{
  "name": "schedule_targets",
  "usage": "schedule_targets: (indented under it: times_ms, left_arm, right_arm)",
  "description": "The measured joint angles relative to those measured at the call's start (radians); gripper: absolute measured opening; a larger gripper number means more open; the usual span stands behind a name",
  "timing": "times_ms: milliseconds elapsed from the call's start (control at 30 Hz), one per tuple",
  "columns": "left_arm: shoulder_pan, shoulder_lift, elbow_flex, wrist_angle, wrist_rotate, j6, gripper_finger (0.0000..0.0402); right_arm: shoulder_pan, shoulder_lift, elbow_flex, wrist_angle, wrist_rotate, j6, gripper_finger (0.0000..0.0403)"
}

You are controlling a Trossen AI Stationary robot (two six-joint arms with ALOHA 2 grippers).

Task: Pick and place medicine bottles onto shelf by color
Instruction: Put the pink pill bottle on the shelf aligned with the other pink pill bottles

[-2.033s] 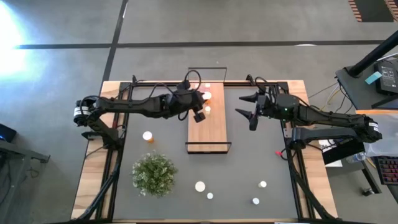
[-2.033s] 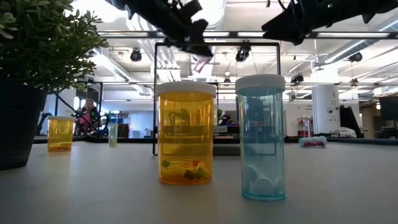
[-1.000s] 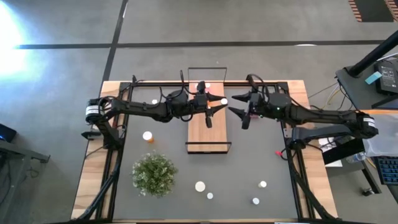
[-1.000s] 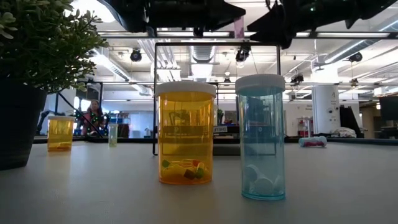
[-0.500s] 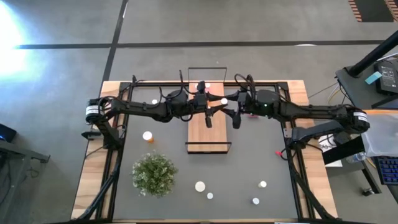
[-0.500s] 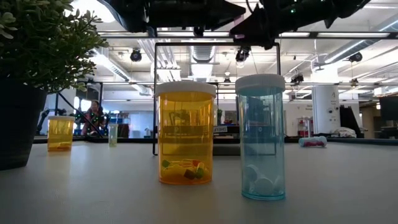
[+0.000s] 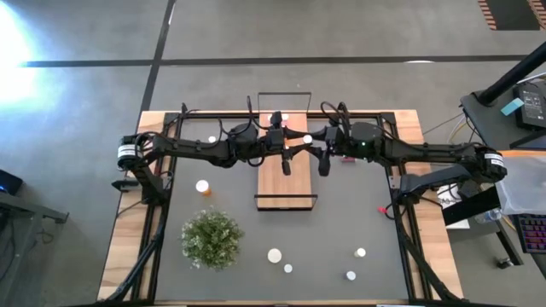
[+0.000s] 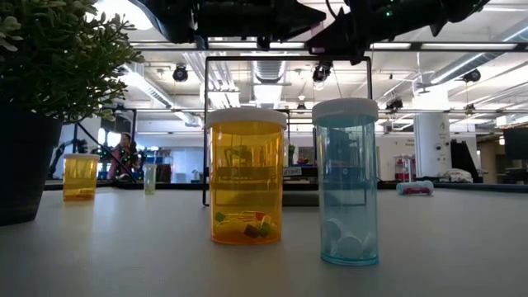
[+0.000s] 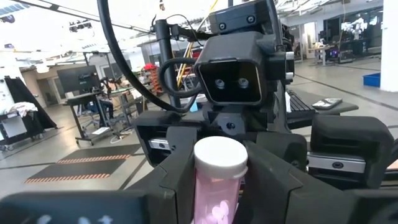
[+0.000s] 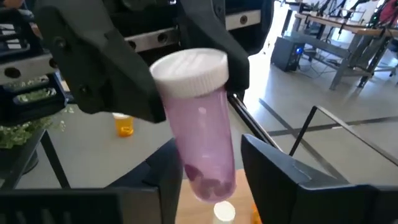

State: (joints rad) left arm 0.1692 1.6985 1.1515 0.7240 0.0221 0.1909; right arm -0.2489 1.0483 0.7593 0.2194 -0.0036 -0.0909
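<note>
Both my arms meet above the far end of the long light-brown wooden shelf (image 7: pixel 282 175) with its thin black wire frame. Between them hangs a small pink-bodied medicine bottle (image 10: pixel 198 146) with a white round cap, held up in the air over the shelf, not resting on it. My left gripper (image 9: pixel 217 186) is clenched on its body — the fingers (image 9: pixel 168 186) press it from both sides. My right gripper (image 10: pixel 205 180) has its dark fingers (image 10: pixel 273 168) on either side of the same bottle; whether they already press it I cannot tell.

On the shelf's far end stand other white-capped bottles (image 7: pixel 285 117). Nearer the camera on the dark grey mat (image 7: pixel 341 222) stand an orange bottle (image 8: pixel 246 176) and a clear blue one (image 8: pixel 345 181), apart — a bushy green plant (image 7: pixel 211 239) sits to their left.
</note>
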Motion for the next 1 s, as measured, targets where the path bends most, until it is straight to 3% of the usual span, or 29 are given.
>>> schedule_targets:
  times_ms: [300, 600, 1000]
  left_arm:
    - [0.000, 0.000, 0.000, 0.001, -0.001, -0.005, 0.0102]
    - [0.000, 0.000, 0.000, -0.006, -0.001, -0.026, 0.0104]
    - [0.000, -0.002, 0.000, -0.035, -0.001, -0.027, 0.0182]
  right_arm:
    - [0.000, 0.000, 0.000, -0.006, -0.004, -0.006, 0.0098]
    - [0.000, 0.000, 0.000, -0.009, -0.003, 0.002, 0.0100]
    - [0.000, 0.000, -0.001, -0.006, 0.005, 0.008, 0.0098]
